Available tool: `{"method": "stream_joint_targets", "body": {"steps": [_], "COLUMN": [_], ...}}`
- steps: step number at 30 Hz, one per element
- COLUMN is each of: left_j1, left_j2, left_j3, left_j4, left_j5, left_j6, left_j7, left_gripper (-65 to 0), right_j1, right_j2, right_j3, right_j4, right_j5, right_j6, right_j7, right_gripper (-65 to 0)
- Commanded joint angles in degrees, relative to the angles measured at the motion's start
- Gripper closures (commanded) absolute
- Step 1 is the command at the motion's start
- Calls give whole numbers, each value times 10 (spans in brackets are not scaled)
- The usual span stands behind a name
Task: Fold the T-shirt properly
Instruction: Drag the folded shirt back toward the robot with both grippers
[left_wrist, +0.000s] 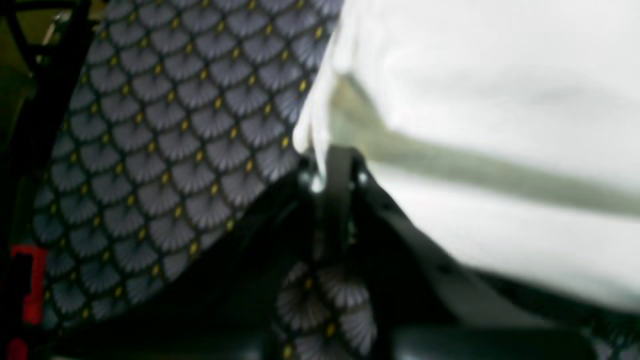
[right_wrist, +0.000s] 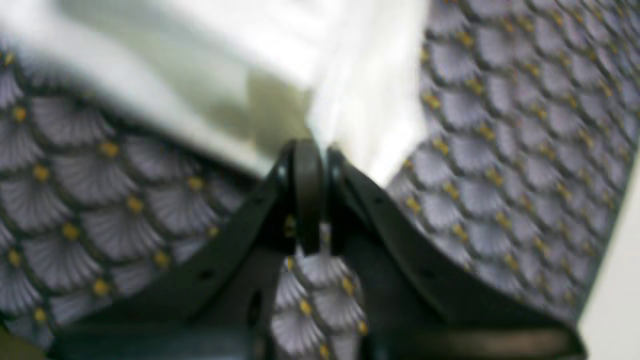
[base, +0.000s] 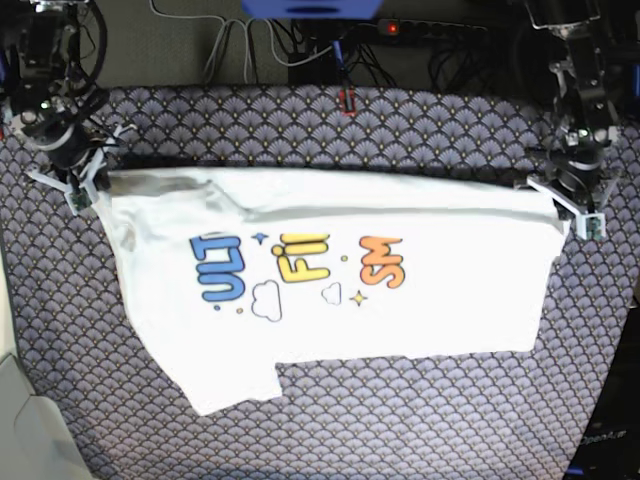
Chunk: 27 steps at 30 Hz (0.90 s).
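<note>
1. I have the T-shirt (base: 330, 290) by its far edge with both arms. My left pincer (base: 572, 208) is pinched closed on white cloth at the base view's right end, and my right pincer (base: 82, 172) is pinched closed on it at the left end.
2. The shirt lies stretched sideways across the tabletop (base: 420, 420), print up, one sleeve pointing toward the near edge.
3. Progress, as I judge it: a narrow band along the far edge looks turned over toward the print, so a first lengthwise fold seems begun. The sleeve is not tucked in, and the crosswise folds are still to do.
4. The base view alone shows the whole layout, the print and both arms together.
5. My wrist views, though blurred, show what it cannot. In each, my jaws meet with a thin bunch of cloth rising from between them, and the shirt (left_wrist: 500, 75) hangs clear of the tabletop close to my grip.
</note>
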Motion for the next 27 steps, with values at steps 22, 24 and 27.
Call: {"method": "stream_joint_targets", "body": {"steps": [22, 24, 27], "left_j1": [119, 120, 120], "left_j2": [-6, -6, -6], "left_j3": [-18, -18, -18], "left_j4": [56, 56, 56], "left_j5": [-1, -1, -1], "left_j6": [4, 4, 4], "left_j7": [-17, -16, -16], "left_gripper": [-4, -4, -4], "right_j1": [-122, -125, -125], "right_j2": [13, 12, 10], "right_j3": [14, 14, 15], "right_j4": [49, 49, 49], "right_j5": [3, 3, 3], "right_j6": [-3, -3, -3], "right_j7": [62, 62, 62], "right_gripper": [0, 0, 0]}}
